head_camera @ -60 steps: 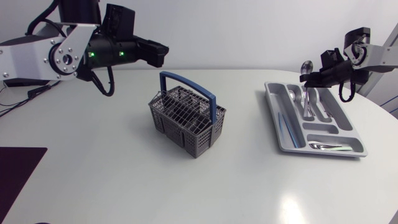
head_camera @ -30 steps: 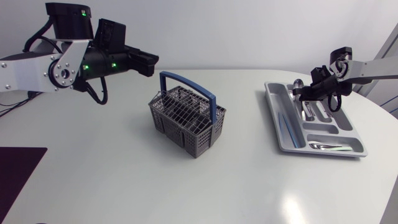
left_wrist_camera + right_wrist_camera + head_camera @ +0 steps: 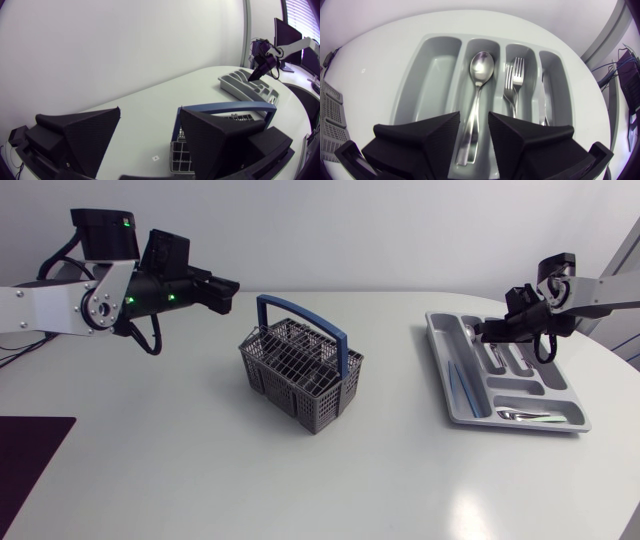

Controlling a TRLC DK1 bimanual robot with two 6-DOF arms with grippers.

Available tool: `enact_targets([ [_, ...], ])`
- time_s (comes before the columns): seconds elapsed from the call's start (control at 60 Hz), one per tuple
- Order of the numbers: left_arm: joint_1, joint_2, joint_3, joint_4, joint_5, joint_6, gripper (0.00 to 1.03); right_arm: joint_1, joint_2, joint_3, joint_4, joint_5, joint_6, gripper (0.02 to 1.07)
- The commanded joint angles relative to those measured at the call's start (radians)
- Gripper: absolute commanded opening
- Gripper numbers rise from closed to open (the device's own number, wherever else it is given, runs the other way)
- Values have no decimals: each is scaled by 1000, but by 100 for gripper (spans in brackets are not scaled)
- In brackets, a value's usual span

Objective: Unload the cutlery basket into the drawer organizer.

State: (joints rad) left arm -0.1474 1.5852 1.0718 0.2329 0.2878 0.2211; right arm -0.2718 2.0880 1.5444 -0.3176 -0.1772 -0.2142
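The grey cutlery basket point(image 3: 300, 375) with a blue handle point(image 3: 305, 320) stands mid-table. The grey drawer organizer point(image 3: 445, 385) lies at the right. My right gripper point(image 3: 480, 330) hovers low over its far end, fingers apart. In the right wrist view a spoon point(image 3: 479, 75) lies in the second compartment, its handle running under the gap of the right gripper point(image 3: 474, 125). Forks point(image 3: 515, 85) and a knife point(image 3: 543, 100) lie in the neighbouring compartments. My left gripper point(image 3: 235, 288) hangs open and empty, up and left of the basket point(image 3: 182, 155).
The organizer's outermost long compartment point(image 3: 437, 75) holds a thin blue utensil. More cutlery lies in the cross compartment at its near end point(image 3: 530, 416). A dark mat point(image 3: 30, 450) covers the table's front left corner. Bare tabletop lies between basket and organizer.
My right gripper came down with the spoon onto the organizer and its fingers parted, leaving the spoon in the compartment. My left arm drew back to the left.
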Motion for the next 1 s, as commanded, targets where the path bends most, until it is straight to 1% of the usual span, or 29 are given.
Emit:
enact_targets([
  [0.0, 12, 42, -32, 11, 19, 44, 98, 51, -143, -110, 25, -4, -16, 52],
  [0.183, 20, 114, -30, 16, 19, 112, 98, 157, -381, -302, 15, -71, -25, 52],
  [0.267, 26, 148, -23, 11, 17, 133, 98, 209, -454, -346, -26, -119, -30, 52],
  [0.333, 39, 168, -10, 5, 16, 142, 98, 249, -490, -371, -51, -123, -31, 52],
  [0.45, 49, 194, 10, -27, 19, 165, 98, 322, -546, -418, -95, -199, -37, 52],
  [0.55, 29, 157, -29, -32, 34, 175, 98, 388, -583, -461, -84, -200, -40, 52],
  [0.6, 8, 134, -42, -37, 50, 173, 98, 425, -591, -474, -84, -199, -42, 52],
  [0.767, -55, 147, -27, -69, 62, 164, 98, 496, -592, -486, -86, -189, -31, 52],
  [0.817, -75, 164, -19, -87, 57, 170, 98, 510, -592, -491, -87, -183, -31, 52],
  [0.85, -90, 182, -9, -113, 34, 184, 98, 516, -591, -495, -87, -182, -31, 52],
  [0.867, -98, 197, 0, -130, 8, 193, 98, 520, -589, -498, -87, -182, -31, 52],
  [0.883, -98, 199, 2, -132, 5, 193, 98, 522, -589, -501, -87, -182, -33, 52],
  [0.983, -96, 211, 27, -219, -15, 205, 98, 531, -588, -515, -86, -171, -36, 52],
])
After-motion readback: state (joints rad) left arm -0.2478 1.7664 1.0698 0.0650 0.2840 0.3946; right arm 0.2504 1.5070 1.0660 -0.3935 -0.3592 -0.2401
